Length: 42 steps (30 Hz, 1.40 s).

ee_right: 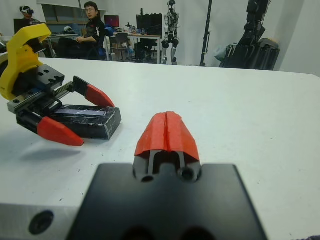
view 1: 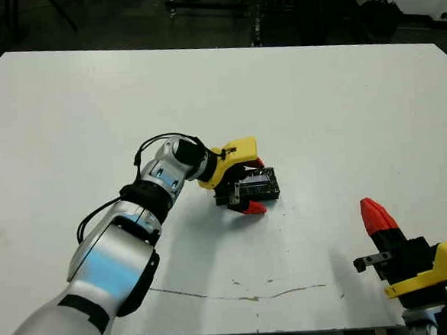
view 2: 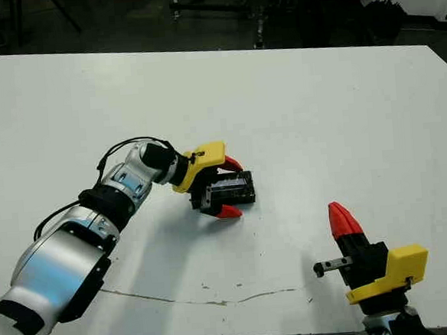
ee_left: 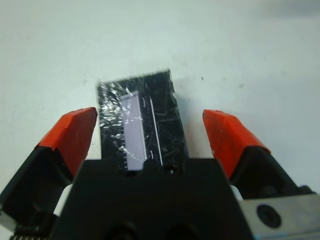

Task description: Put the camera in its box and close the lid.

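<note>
left arm (view 1: 111, 267): silver shell, black joint bands, looped black cables | left gripper (view 1: 248, 187): yellow mount, black body, two red wedge-shaped fingertips | right gripper (view 1: 374, 212): yellow bracket, black block with screw holes, red pointed tips, small silver-headed pin at its side

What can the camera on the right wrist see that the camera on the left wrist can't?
Only the right wrist view shows the right gripper, fingers shut, and people at desks beyond the table. Only the left wrist view looks down on the lid's shiny top from close up. Both show the left gripper open around the closed box on the white table.
</note>
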{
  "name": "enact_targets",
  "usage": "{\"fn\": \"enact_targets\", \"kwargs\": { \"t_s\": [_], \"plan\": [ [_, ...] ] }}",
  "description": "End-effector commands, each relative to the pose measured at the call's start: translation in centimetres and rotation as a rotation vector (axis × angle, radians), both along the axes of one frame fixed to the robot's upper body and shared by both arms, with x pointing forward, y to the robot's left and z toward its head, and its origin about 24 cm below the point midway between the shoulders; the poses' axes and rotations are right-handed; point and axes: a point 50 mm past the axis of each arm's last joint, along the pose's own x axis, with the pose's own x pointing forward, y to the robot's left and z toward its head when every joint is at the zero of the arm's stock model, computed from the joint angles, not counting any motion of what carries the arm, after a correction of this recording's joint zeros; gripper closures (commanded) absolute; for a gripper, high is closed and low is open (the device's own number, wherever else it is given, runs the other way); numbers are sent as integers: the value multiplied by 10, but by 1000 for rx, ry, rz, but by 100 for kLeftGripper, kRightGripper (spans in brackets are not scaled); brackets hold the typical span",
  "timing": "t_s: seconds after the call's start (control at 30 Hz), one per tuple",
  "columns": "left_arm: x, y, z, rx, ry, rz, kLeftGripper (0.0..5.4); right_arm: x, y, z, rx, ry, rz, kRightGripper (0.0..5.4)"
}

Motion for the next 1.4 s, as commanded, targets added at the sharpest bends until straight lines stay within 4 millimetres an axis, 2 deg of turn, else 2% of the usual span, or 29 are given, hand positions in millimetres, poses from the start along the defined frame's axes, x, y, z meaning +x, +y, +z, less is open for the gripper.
{"fn": "enact_targets", "kwargs": {
  "t_s": [0.03, 0.13, 0.27, 0.43, 0.53, 0.63, 0.93, 1.13, 1.4],
  "plan": [
    [-9, 3, -22, -26, 147, 51, 1, -1, -3, -1, -18, 9, 1, 540],
    [-9, 3, -23, -75, 281, 120, 1, -1, -3, -2, -9, 5, 8, 540],
    [-11, 1, -25, -107, 327, 149, 1, -1, -3, -2, -6, 10, 9, 540],
    [-16, 1, -38, -99, 380, 205, 1, -1, -3, -2, -12, 5, 18, 540],
    [-19, 5, -46, -101, 420, 246, 1, -1, -4, -2, -7, 9, 16, 540],
    [-16, 14, -44, -114, 435, 274, 1, -1, -3, -2, -2, 9, 19, 540],
    [-7, 50, -15, -295, 365, 295, 1, -2, -1, -3, 9, 11, 19, 540],
    [-7, 88, 18, -413, 197, 370, 1, -1, -2, -3, 13, 5, 27, 540],
    [-22, 128, 60, -570, -63, 511, 1, 0, -3, -3, 18, 4, 32, 540]
  ]
}}
